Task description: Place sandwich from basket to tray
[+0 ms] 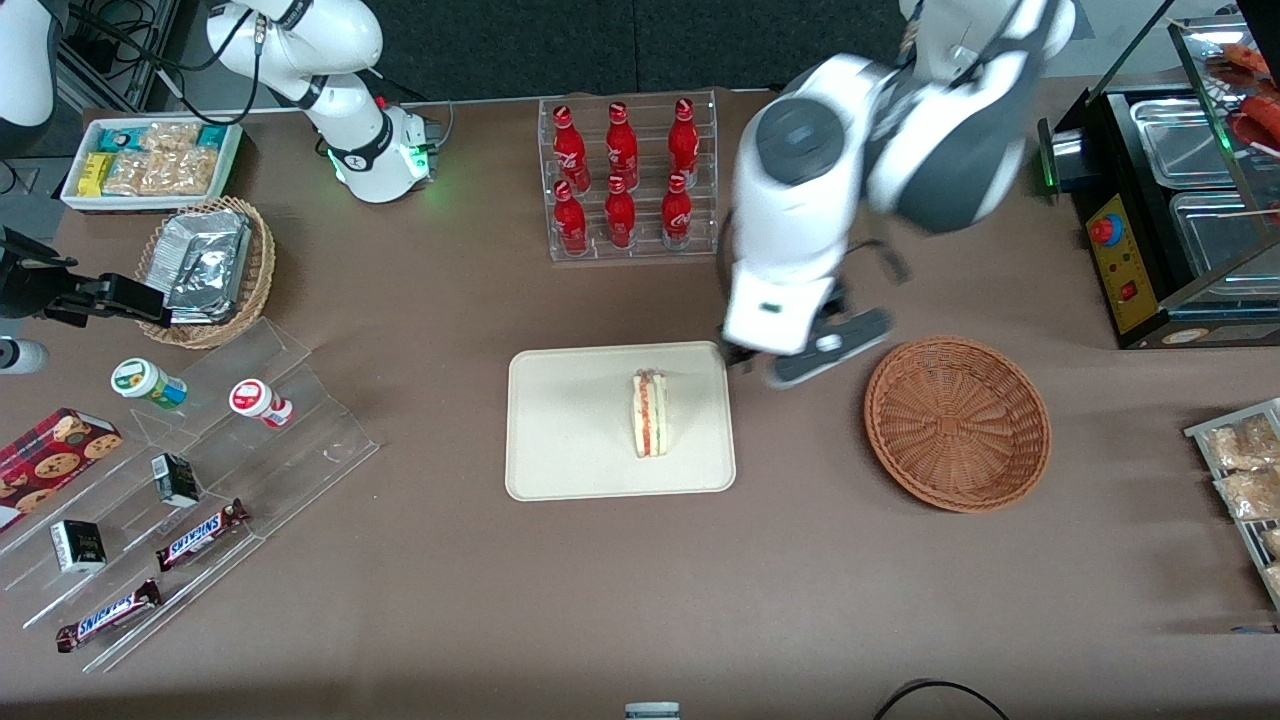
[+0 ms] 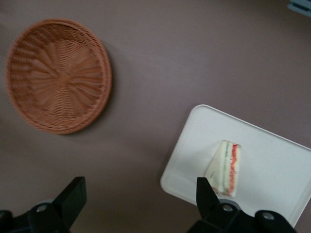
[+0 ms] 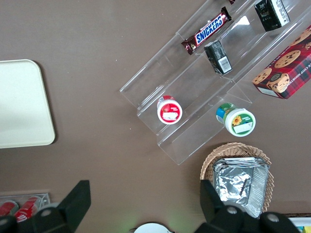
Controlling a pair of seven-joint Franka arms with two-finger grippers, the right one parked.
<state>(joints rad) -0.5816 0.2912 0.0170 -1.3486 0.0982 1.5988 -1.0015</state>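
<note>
The sandwich point(image 1: 651, 415) lies on the cream tray point(image 1: 560, 440), near its middle, filling stripe up. The reddish-brown basket point(image 1: 957, 423) stands empty beside the tray, toward the working arm's end of the table. My left gripper point(image 1: 772, 365) hangs above the bare table between the tray and the basket, a little farther from the front camera than both. In the left wrist view the gripper point(image 2: 140, 194) is open and empty, with the sandwich point(image 2: 226, 167) on the tray point(image 2: 272, 155) by one fingertip point(image 2: 205, 190) and the basket point(image 2: 58, 75) apart from it.
A clear rack of red bottles point(image 1: 625, 180) stands farther from the front camera than the tray. A black food warmer point(image 1: 1170, 200) and snack packets point(image 1: 1245, 470) are at the working arm's end. A tan basket of foil packs point(image 1: 205, 265) and a clear stepped stand point(image 1: 180, 480) are at the parked arm's end.
</note>
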